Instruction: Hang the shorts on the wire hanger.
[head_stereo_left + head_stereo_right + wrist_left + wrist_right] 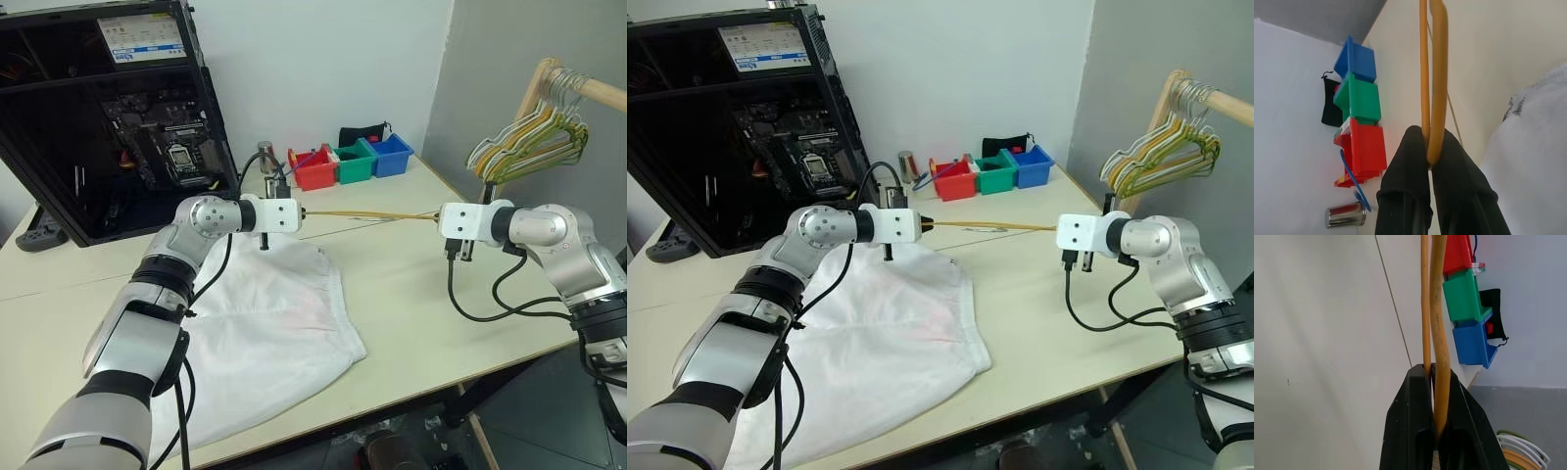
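Note:
The wire hanger (367, 214) is a thin yellowish-gold wire, held level above the table between my two grippers. My left gripper (299, 217) is shut on one end, and in the left wrist view its black fingers (1415, 161) pinch the doubled wire (1432, 73). My right gripper (438, 217) is shut on the other end, its fingers (1418, 396) clamped around the wire (1436, 308). The shorts (274, 323) lie white and wrinkled on the table, with a faint pink patch, below and behind my left arm, apart from the hanger.
An open black computer case (108, 108) stands at the back left. Red (315, 168), green (354, 162) and blue (390, 154) bins and a metal cup (265, 157) line the back edge. A bunch of thicker hangers (534, 142) hangs on a wooden rail at the right.

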Controlling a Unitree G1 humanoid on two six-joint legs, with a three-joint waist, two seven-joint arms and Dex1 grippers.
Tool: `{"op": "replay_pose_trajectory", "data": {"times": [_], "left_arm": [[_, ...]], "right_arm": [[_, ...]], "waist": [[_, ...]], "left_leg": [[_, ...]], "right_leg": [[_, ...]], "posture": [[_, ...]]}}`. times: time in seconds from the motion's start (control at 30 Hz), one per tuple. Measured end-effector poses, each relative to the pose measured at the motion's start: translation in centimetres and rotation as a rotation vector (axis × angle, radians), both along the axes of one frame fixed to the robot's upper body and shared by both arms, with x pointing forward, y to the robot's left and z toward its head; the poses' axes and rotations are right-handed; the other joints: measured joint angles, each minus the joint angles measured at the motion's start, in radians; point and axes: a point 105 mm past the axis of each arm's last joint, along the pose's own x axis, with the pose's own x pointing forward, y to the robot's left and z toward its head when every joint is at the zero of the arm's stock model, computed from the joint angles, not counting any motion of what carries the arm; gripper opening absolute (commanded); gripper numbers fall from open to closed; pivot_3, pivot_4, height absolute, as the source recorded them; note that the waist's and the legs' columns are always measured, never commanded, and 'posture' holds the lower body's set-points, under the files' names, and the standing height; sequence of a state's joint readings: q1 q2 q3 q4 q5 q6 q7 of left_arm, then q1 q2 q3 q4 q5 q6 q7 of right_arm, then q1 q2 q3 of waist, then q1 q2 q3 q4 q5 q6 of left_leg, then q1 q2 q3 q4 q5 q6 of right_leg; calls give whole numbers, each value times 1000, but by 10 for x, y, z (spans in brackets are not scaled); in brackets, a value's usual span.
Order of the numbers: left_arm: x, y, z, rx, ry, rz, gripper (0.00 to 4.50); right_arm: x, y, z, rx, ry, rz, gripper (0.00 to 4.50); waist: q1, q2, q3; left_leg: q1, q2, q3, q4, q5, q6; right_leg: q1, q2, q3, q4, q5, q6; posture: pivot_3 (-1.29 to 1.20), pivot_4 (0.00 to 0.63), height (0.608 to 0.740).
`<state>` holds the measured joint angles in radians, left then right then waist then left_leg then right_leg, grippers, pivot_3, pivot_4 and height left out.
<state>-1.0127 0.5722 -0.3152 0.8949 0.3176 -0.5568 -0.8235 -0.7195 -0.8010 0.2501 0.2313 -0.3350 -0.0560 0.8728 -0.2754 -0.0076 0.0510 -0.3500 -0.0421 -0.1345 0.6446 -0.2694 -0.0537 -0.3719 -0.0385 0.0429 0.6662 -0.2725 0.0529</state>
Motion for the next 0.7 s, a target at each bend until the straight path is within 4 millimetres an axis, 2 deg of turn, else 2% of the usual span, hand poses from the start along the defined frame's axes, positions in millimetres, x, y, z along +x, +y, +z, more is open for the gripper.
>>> {"op": "replay_pose_trajectory", "data": {"times": [0.2,0.33,0.43,0.5,0.6,0.7], "left_arm": [[-2,-1,13,-86,-14,-25,2150],[-7,-3,26,-158,-20,-68,3056],[-20,-5,39,-214,-10,-140,3627],[-28,0,38,-247,33,-156,4125],[-40,15,30,-412,181,-84,4479],[-56,39,15,-491,268,23,4479]], "right_arm": [[0,0,-1,4,2,-2,0],[0,1,-2,7,6,-4,0],[0,-1,-7,17,23,-17,0],[0,-10,-17,21,60,-51,0],[-5,-37,-31,58,160,-140,0],[-23,-73,-47,95,317,-250,0]], "waist": [[0,0,0],[0,0,0],[-1,1,0],[0,1,-1],[4,0,-1],[7,1,-1]], "left_leg": [[0,0,0,0,0,0],[0,0,0,0,0,0],[0,1,1,0,0,0],[1,1,0,0,0,0],[1,0,0,1,0,0],[2,0,0,1,0,1]], "right_leg": [[0,0,0,0,0,0],[0,0,0,0,0,0],[0,-1,1,1,1,-1],[0,0,1,1,1,-1],[0,0,1,5,1,-1],[-1,-1,3,7,0,-3]], "posture": [[-246,0,740],[-239,0,740],[-231,0,740],[-227,0,740],[-224,0,740],[-227,0,740]]}}
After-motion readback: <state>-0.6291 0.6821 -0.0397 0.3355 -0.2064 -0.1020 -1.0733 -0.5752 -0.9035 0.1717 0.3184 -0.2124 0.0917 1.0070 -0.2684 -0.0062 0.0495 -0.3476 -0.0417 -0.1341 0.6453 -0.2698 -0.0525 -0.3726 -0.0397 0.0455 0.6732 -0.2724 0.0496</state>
